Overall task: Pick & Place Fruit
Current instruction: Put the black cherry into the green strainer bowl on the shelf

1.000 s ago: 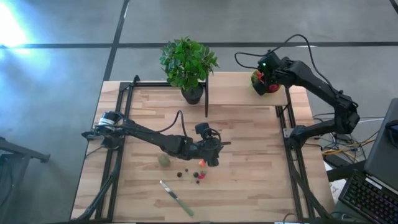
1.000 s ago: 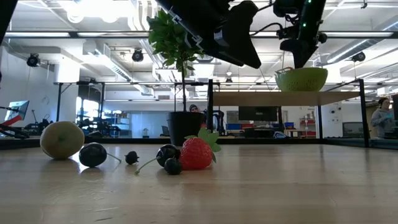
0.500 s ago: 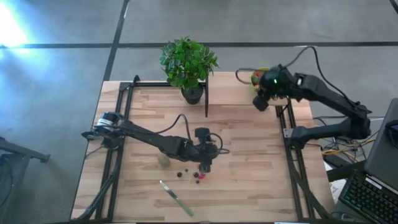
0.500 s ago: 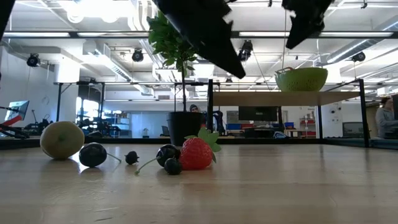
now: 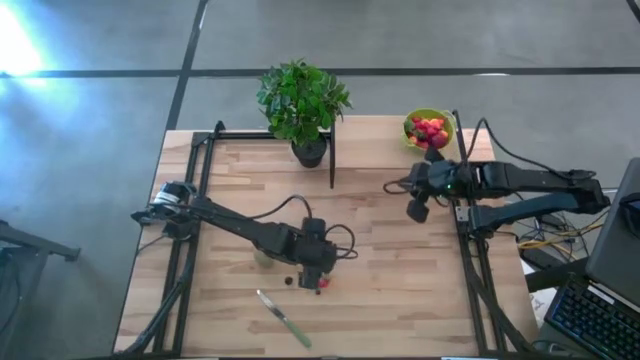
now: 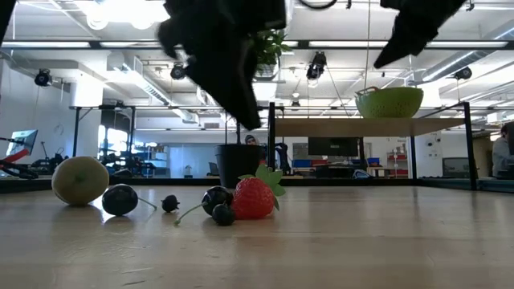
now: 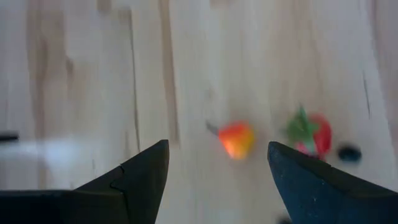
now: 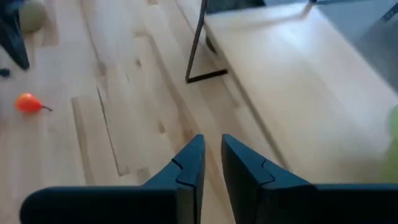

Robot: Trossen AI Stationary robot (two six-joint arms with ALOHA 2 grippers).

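Toy fruit lies on the wooden table near its middle: a dull-green kiwi-like ball (image 6: 80,180), dark berries (image 6: 120,199), a strawberry (image 6: 255,197) and a small orange fruit (image 7: 236,138). My left gripper (image 7: 217,168) hangs open just above them, slanting down; the orange fruit shows between its fingers and the strawberry (image 7: 309,134) beside one finger. My right gripper (image 8: 211,155) hovers above the table's right side (image 5: 418,208), its fingers almost together with nothing between them. The lime-green bowl (image 5: 428,128) at the far right holds red and orange fruit.
A potted plant (image 5: 303,100) stands at the far edge, with a thin black upright frame (image 5: 332,150) beside it. A green-handled knife (image 5: 285,318) lies near the front edge. Black rails (image 5: 465,240) run along the left and right sides. The bowl (image 6: 389,102) sits on a raised shelf.
My right gripper has left the bowl, swinging toward the table's middle and near edge, sinking a little and turning. My left gripper has shifted left and toward the near edge, tipping steeply down over the fruit. The fruit has not moved.
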